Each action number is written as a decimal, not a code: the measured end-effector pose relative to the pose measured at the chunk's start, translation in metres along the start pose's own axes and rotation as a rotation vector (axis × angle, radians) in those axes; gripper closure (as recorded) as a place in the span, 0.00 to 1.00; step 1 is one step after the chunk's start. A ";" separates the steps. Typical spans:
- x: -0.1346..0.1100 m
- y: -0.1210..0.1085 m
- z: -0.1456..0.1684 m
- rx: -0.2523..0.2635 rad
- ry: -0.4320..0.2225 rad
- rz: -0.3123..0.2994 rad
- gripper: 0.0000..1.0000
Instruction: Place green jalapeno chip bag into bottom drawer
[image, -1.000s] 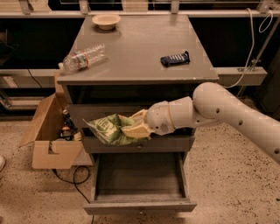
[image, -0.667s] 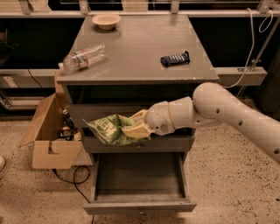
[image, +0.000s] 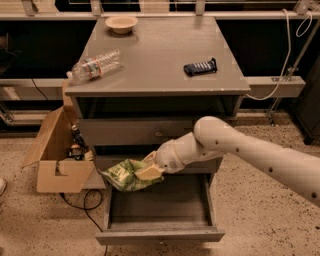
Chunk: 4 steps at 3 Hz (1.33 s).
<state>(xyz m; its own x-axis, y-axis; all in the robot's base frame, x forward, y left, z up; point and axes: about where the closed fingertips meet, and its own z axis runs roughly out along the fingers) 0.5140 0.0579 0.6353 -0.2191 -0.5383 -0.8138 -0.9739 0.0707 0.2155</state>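
We're gripping the bag (image: 124, 176) with our gripper (image: 148, 171), jaws clamped on its right end, so it's hanging just left of the gripper. Right below the gripper, the bottom drawer (image: 160, 235) is standing open. Above it, the bottle (image: 95, 65) and bar (image: 200, 66) are lying well apart on the cabinet (image: 160, 50).

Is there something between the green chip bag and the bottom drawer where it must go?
Nothing visible. The gripper holds the green jalapeno chip bag above the left side of the open bottom drawer, with only air below it.
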 end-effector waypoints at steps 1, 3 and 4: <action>0.065 -0.035 0.029 0.033 0.033 0.107 1.00; 0.127 -0.065 0.059 0.074 0.006 0.221 1.00; 0.137 -0.067 0.063 0.103 0.058 0.236 1.00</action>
<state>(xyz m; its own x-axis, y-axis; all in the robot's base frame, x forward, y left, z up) 0.5451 0.0324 0.4751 -0.4401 -0.5437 -0.7146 -0.8977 0.2833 0.3374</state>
